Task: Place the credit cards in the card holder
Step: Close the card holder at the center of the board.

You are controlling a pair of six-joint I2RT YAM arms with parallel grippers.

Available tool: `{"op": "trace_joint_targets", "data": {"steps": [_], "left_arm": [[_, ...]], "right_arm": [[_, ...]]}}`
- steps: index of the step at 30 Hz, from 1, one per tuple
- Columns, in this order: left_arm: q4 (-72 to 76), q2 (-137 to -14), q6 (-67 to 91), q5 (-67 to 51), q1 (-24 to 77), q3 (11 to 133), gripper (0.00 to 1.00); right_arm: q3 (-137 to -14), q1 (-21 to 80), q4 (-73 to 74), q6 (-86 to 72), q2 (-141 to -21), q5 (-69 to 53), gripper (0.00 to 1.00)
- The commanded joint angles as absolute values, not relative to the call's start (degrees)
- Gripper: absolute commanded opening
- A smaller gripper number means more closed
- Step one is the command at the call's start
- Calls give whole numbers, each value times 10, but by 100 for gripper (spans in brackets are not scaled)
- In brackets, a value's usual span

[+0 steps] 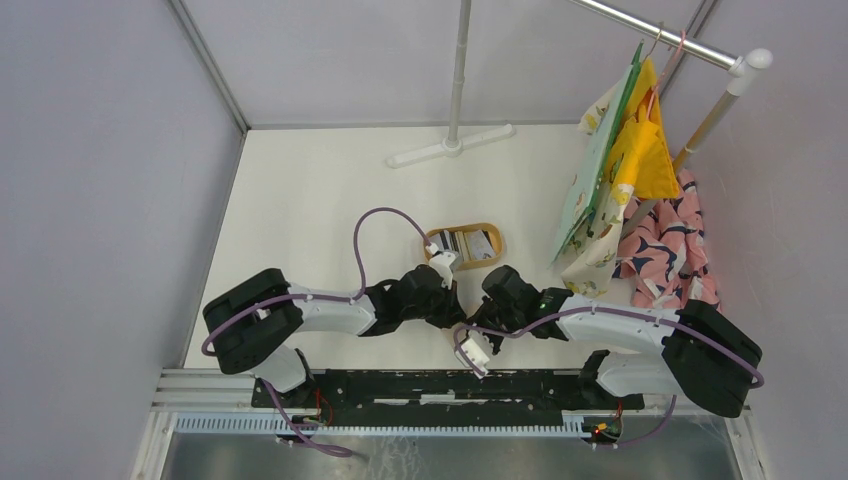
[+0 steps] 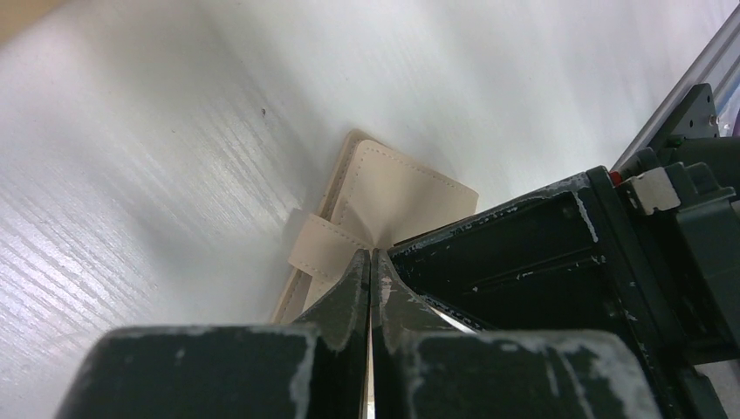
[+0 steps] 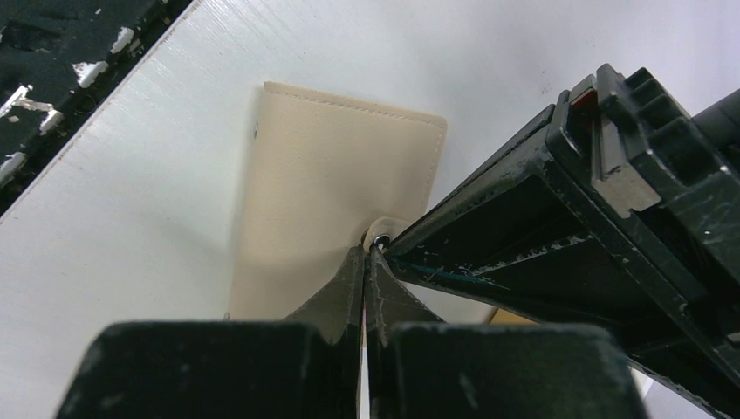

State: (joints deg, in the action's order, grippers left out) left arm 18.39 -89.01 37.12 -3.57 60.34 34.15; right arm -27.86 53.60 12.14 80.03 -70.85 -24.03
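Now, your left gripper point(image 2: 371, 253) and right gripper point(image 3: 368, 249) both pinch the wallet point(image 3: 332, 166), fingers pressed tight, just beside the tray point(image 1: 497, 243) holding the cards point(image 1: 462, 242). Pull unevenly and the thin leather could slip free before it opens.

Bright, even light, soft shadows, sheen on the white table point(image 2: 105, 201), wrist-view foregrounds blurred.
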Motion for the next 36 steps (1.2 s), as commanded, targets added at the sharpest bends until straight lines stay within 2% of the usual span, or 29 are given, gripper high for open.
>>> {"op": "trace_joint_targets", "data": {"steps": [1,18,24,27,29,34,36], "left_arm": [[186,-899,397,-49,604,339,2],[200,-913,426,-45,626,287,2],[202,-914,431,-31,631,283,2],[173,-901,421,-6,631,310,2],[149,-885,413,25,630,329,4],[123,-813,391,95,629,352,26],[131,-767,377,110,629,344,32]], "right_arm": [[-280,547,166,797,-720,-228,0],[-292,612,189,812,-747,-144,0],[-315,617,194,765,-747,-141,0],[-340,596,209,732,-730,-170,9],[-342,574,219,734,-705,-198,20],[-343,502,272,765,-630,-300,42],[-345,480,293,771,-608,-330,50]]}}
